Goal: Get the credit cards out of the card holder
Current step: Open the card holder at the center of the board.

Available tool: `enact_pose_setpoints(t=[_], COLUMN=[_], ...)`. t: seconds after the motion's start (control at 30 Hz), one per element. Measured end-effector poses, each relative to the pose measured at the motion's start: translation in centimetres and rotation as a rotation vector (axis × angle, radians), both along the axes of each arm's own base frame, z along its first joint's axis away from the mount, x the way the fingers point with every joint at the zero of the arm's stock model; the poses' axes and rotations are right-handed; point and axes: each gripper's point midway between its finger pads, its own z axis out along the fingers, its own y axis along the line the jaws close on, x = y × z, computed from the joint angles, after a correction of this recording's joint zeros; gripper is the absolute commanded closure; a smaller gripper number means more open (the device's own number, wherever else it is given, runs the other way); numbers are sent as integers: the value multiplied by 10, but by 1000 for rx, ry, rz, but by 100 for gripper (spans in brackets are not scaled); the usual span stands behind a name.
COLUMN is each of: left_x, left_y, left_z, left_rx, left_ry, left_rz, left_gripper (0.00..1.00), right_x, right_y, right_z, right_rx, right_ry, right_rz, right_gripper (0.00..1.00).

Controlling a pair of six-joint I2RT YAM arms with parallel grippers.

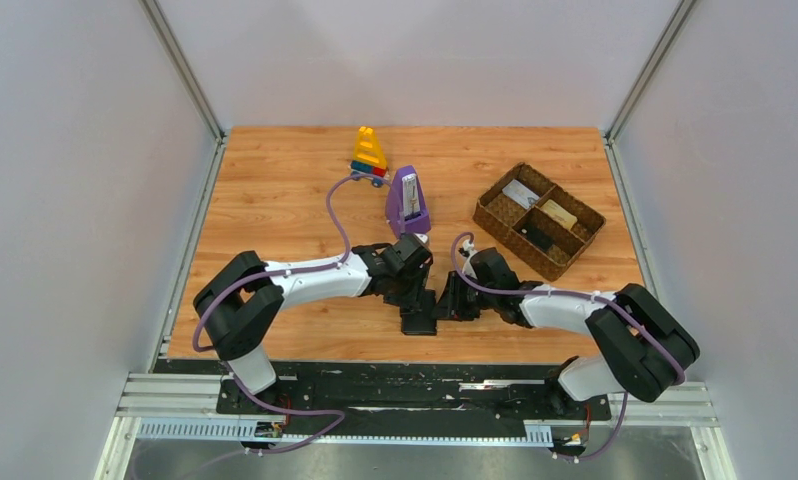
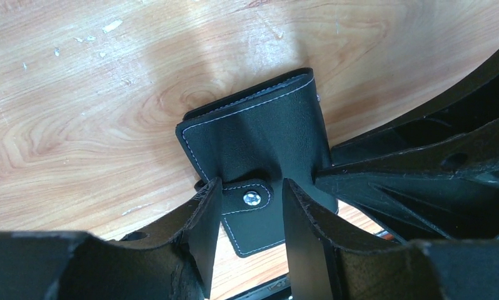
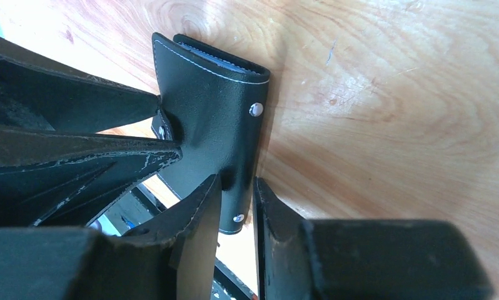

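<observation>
Card holder [image 2: 259, 131]: we see a flat black stitched-leather bifold wallet, folded.
Left gripper [image 2: 251, 189]: fingers apart, straddling its snap tab [image 2: 250, 200].
Right gripper [image 3: 236, 186]: closing on the wallet's edge.

The 2 arms fold inward, elbows out, wrists nearly meeting low down. The left gripper [image 2: 250, 187] has its fingers parted; the right gripper [image 3: 237, 182] is closing on the card holder's edge.
</observation>
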Motion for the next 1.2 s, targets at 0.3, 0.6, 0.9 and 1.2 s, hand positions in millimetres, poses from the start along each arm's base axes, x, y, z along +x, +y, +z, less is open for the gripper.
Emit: enact_pose_setpoints(t=[0.3,0.6,0.9,1.2], left_x=[0,1,1,-9], left_y=[3,-2,-1,9], left_z=[-3,0,2,7], left_rx=[21,3,-3,-21], left_ry=[-1,-8,-20,-21], left_rz=[-1,-2,-2,-14], left_gripper=[77,100,100,100], right_x=[0,1,1,3], right_y=[3,4,4,5], right_z=[-1,-2,-2,-3], right_rx=[11,21,28,40], right_ry=[2,11,15,14], right_rz=[8,8,9,12], right_gripper=[82,84,85,86])
